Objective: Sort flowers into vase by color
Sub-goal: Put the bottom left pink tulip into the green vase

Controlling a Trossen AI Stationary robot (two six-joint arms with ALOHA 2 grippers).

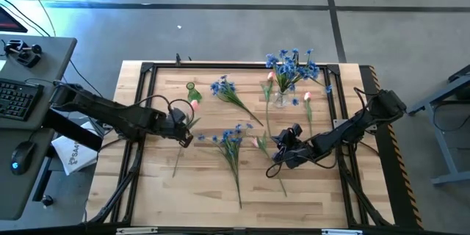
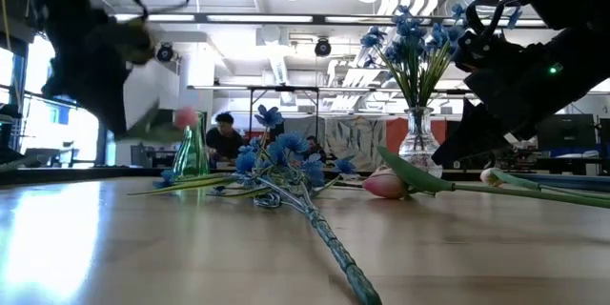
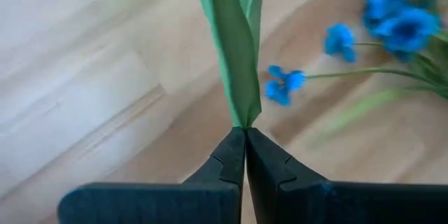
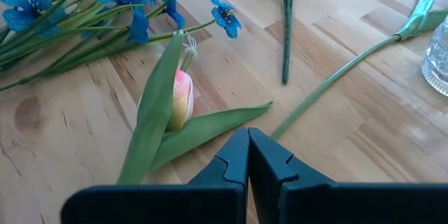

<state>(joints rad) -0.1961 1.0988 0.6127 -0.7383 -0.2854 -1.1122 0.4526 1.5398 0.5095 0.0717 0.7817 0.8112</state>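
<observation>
Left gripper (image 3: 245,134) above the wooden surface (image 1: 205,191), jaws closed on the green leaves of a pink tulip (image 1: 195,105) near the green vase (image 1: 191,87), right gripper (image 4: 248,138) with jaws closed and empty just beside a lying pink tulip bud (image 4: 179,99), blue flowers (image 1: 294,66) in the clear vase (image 1: 280,100), other blue sprays (image 1: 231,136) lying loose on the surface

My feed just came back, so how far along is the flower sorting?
Done so far: the clear vase holds a bunch of blue flowers; the green vase looks empty. In hand: the left gripper has its jaws shut on a green-stemmed flower. The right gripper, jaws shut and empty, hovers by a pink tulip. Left: two blue sprays and several pink tulips lying on the table.
</observation>
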